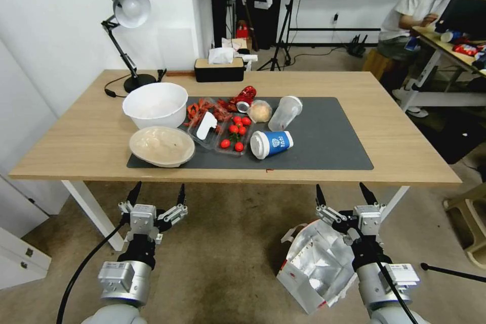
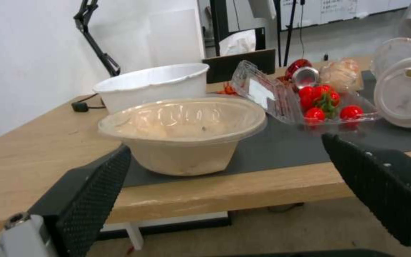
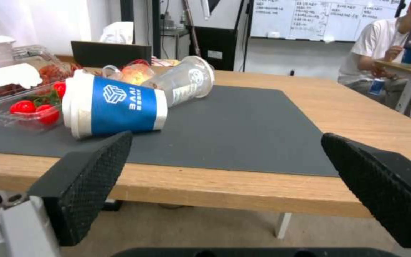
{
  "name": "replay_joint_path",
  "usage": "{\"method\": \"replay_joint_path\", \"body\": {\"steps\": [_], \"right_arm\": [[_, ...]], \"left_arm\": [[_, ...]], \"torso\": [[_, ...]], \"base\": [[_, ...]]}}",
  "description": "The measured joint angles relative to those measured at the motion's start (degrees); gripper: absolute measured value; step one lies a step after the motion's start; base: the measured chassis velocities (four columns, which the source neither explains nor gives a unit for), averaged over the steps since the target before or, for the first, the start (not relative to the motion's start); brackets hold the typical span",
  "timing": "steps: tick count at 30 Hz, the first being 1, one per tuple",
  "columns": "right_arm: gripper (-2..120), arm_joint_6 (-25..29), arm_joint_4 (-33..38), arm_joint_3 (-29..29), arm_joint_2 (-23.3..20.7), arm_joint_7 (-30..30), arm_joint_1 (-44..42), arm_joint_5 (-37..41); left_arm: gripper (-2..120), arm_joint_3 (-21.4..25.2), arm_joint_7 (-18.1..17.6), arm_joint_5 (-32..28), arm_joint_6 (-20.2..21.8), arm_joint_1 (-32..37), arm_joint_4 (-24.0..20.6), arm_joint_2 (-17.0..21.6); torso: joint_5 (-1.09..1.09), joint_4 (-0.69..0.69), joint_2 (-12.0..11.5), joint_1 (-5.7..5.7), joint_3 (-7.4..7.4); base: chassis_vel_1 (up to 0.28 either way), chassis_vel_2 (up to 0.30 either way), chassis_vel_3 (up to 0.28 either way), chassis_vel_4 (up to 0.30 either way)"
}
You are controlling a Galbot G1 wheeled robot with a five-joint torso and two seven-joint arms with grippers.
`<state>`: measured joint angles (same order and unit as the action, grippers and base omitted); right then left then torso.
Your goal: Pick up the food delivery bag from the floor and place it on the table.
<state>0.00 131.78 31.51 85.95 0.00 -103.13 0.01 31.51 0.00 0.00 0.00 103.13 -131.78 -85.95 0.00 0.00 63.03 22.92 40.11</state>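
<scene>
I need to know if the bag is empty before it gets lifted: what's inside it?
The food delivery bag lies open on the floor, showing crumpled silver lining and nothing else. The right tool and its arm cover the bag's right part.

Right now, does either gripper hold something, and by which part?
Nothing is held. The left gripper and right gripper have open jaws; the food delivery bag lies on the floor.

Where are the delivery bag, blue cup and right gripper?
food delivery bag (image 1: 314, 263), head view, foil lining.
blue cup (image 1: 277, 143), head view, blue sleeve.
right gripper (image 1: 344, 195), head view, midway between fingertips.
</scene>
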Motion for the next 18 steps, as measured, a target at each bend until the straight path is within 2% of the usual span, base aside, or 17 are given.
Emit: {"method": "replay_joint_path", "body": {"steps": [14, 18], "right_arm": [[100, -0.1, 0.0, 0.0, 0.0, 0.0, 0.0, 0.1], [100, -2.3, 0.8, 0.0, -1.2, -0.4, -0.1, 2.7]], "left_arm": [[100, 0.0, 0.0, 0.0, 0.0, 0.0, 0.0, 0.0], [100, 0.1, -1.7, -2.6, 2.6, -0.1, -1.3, 0.2]], "torso": [[0.0, 0.0, 0.0, 0.0, 0.0], [0.0, 0.0, 0.0, 0.0, 0.0]], "base": [[0.0, 0.0, 0.0, 0.0], [0.0, 0.0, 0.0, 0.0]]}}
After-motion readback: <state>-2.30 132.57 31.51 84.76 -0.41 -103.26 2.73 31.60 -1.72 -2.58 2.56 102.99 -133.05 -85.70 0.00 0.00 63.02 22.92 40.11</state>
